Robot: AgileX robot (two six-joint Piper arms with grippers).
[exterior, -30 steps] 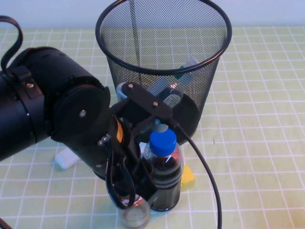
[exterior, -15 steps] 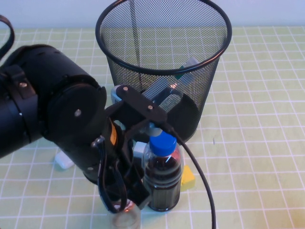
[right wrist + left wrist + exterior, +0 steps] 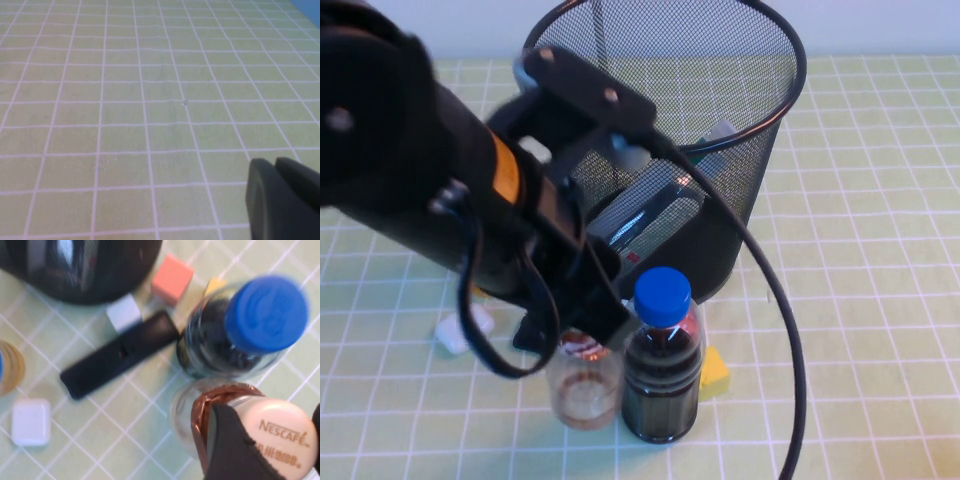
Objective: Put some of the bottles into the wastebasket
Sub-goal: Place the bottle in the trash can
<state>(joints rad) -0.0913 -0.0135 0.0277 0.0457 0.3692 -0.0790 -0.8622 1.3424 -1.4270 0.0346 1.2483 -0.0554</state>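
My left gripper (image 3: 276,442) is shut on the white cap of the short bottle (image 3: 220,396), which has a brown-orange neck wrap. In the high view this bottle (image 3: 585,395) hangs under the left gripper (image 3: 582,338), right beside the blue-capped bottle of dark liquid (image 3: 662,375). The black wire-mesh wastebasket (image 3: 770,60) stands just behind them. The taller clear bottle with a white, red-marked label (image 3: 642,222) lies inside it, seen through the mesh. My right gripper (image 3: 282,197) is shut and empty over bare checked cloth; it does not show in the high view.
A yellow block (image 3: 714,372) lies right of the dark bottle and a white case (image 3: 460,330) left of the arm. The left wrist view shows a black bar (image 3: 120,352), a white cube (image 3: 124,312) and a pink cube (image 3: 171,279) by the basket's base (image 3: 100,275).
My left arm has risen, carrying the short bottle; the bottle now shows higher, next to the dark bottle, which has not moved.
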